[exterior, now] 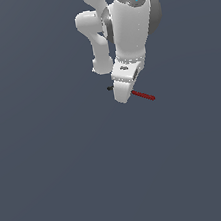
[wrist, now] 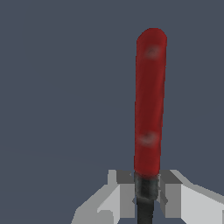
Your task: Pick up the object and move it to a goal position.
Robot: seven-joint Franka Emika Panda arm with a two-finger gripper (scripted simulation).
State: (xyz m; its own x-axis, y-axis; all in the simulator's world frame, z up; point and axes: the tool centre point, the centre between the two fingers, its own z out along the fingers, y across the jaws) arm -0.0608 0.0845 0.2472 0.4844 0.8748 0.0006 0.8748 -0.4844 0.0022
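Note:
The object is a thin stick with a dark red rod (exterior: 143,96) and a slim black end (exterior: 110,88). In the exterior view my white gripper (exterior: 124,98) covers its middle, with the red rod sticking out toward the exterior view's right and the black tip toward the left. In the wrist view the red rod (wrist: 149,100) runs up the image toward the top. Its black part (wrist: 146,192) sits between my grey fingers (wrist: 125,189), which press on it from both sides. My gripper (wrist: 146,190) is shut on the object.
A flat, plain dark grey-blue floor (exterior: 68,180) lies all around. The white arm links (exterior: 129,23) rise behind the gripper at the top of the exterior view.

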